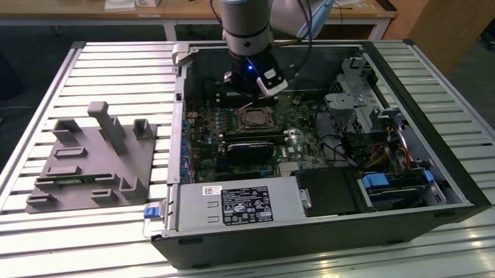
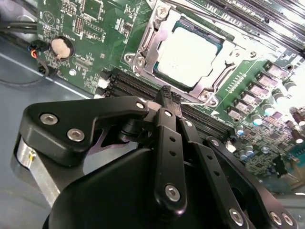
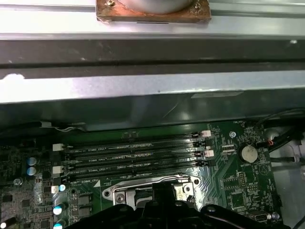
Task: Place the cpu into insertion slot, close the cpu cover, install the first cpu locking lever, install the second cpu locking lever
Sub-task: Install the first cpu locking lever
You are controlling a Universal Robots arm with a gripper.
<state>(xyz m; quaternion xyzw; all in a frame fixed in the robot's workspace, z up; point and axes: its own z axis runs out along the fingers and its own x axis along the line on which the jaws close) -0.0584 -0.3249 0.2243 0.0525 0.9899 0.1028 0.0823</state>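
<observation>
Exterior view looks down; both wrist views (close) share motherboard (image 2: pixel 90 33) (image 3: pixel 238 183).

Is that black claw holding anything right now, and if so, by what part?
Nothing that I can see. The gripper is shut on itself above the board, and the cpu lies apart from it in the insertion slot.

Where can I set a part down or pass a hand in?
Bare table lies behind the grey fixture and along the near edge before it. Inside the case it is crowded: the gripper hangs near the cpu, with cables and drive bays at the exterior view's right.
</observation>
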